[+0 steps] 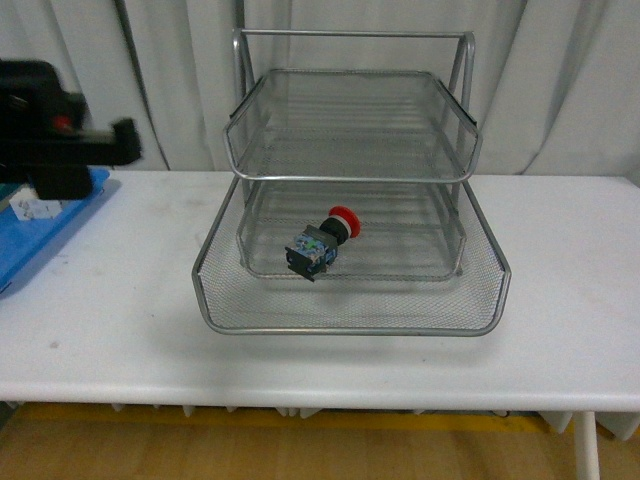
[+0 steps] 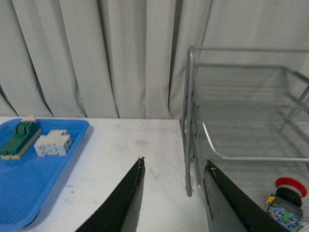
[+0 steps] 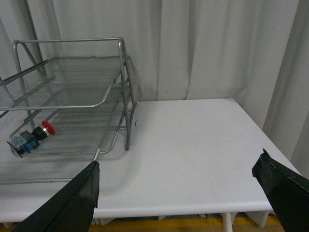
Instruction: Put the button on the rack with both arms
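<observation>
We find the small push-button switch with a red mushroom cap and a black and bluish block body (image 1: 322, 241) lying on its side inside the large silver wire-mesh rack of two stacked trays (image 1: 350, 329). It sits beneath the top tray, left of centre in the front view. Its red cap points toward the back right and its body toward the front left. We cannot tell from these views which level of the rack it rests on. The rack stands on the white worktop (image 1: 120, 300), in front of a pale curtain (image 1: 560, 80). The left arm (image 1: 45, 135) appears blurred at the left edge of the front view, raised above the flat blue plastic tray (image 1: 50, 235) and well apart from the rack. The left fingers (image 2: 123, 208) are spread apart and hold nothing, with bare worktop and the rack's corner post visible between them. The right fingers (image 3: 72, 208) are spread wide and empty, above the open worktop beside the rack. On the blue tray, the left wrist view shows a white terminal block (image 2: 53, 143) just beside a green and beige component (image 2: 19, 137).
</observation>
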Motion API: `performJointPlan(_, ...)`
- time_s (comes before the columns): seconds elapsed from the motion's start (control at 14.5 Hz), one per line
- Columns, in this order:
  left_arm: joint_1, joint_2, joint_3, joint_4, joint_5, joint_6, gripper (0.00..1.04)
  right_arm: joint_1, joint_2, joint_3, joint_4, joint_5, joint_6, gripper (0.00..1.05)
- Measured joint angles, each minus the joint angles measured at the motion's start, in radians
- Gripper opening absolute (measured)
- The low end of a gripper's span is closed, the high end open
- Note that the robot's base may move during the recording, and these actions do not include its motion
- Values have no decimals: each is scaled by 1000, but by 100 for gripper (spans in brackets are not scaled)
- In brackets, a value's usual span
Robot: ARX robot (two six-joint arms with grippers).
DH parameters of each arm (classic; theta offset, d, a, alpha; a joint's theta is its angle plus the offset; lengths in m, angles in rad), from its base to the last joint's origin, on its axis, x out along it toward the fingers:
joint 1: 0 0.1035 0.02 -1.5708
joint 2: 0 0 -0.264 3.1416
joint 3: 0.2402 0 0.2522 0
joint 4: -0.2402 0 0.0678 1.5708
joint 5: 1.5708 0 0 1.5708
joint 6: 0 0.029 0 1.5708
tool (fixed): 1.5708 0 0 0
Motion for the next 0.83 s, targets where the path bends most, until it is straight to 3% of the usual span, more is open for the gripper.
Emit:
performJointPlan(0.21, 86, -167, -167, -26, 113, -3, 1, 0, 0, 0, 0, 0, 0, 98)
performJointPlan(0.48, 190, -341, -317, -38, 216, -4, 2, 0, 0, 0, 0, 1, 0, 98)
performJointPlan(0.76, 266, -618, -385, -246, 291, -4, 2, 0, 0, 0, 0, 1, 0, 98)
performJointPlan(0.83, 332, -677, -397, -298, 358, -3, 2, 0, 0, 0, 1, 0, 0, 98)
